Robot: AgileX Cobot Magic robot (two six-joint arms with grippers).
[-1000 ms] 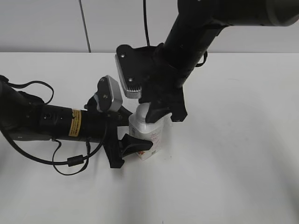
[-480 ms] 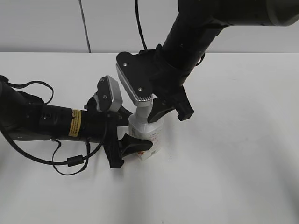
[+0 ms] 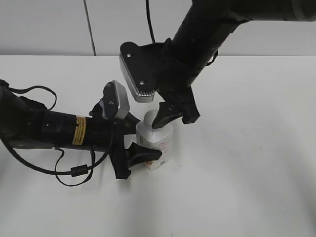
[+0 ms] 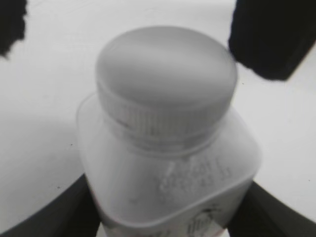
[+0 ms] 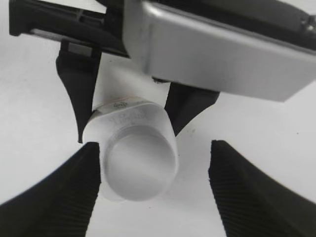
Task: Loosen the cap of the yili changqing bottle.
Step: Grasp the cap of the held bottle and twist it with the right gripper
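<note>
On the white bench (image 3: 247, 163), left of the middle of the exterior view, the yili changqing bottle (image 3: 159, 143) stands upright between two black arms. From this side view the left gripper (image 3: 140, 148) comes in low from the left, and its fingers (image 3: 144, 154) press the lower body of the bottle from both sides. The right gripper (image 3: 170, 116) hangs from above, with its fingertips around the neck region, so the cap (image 3: 149, 118) shows only partly behind them.

The left wrist view gives what the exterior view hides: the cap (image 4: 165, 74) is seen very near, round and white, with a smooth, slightly domed top and fine ribs around its edge, and it sits on the neck. Under it are the rounded shoulders of the bottle (image 4: 168, 182), with some stamped print, a little blurred. Two dark fingers (image 4: 59, 212) touch the body at the bottom corners.

The right wrist view looks straight down on the cap (image 5: 140, 163). Here the right gripper (image 5: 153, 197) has its ribbed fingers (image 5: 247, 192) spread wide; one stands clearly apart from the cap, the other is just beside it. Whether that one touches cannot be told. Beyond the bottle (image 5: 126, 118), the fingers (image 5: 79, 89) of the left gripper clamp it on two sides.
</note>
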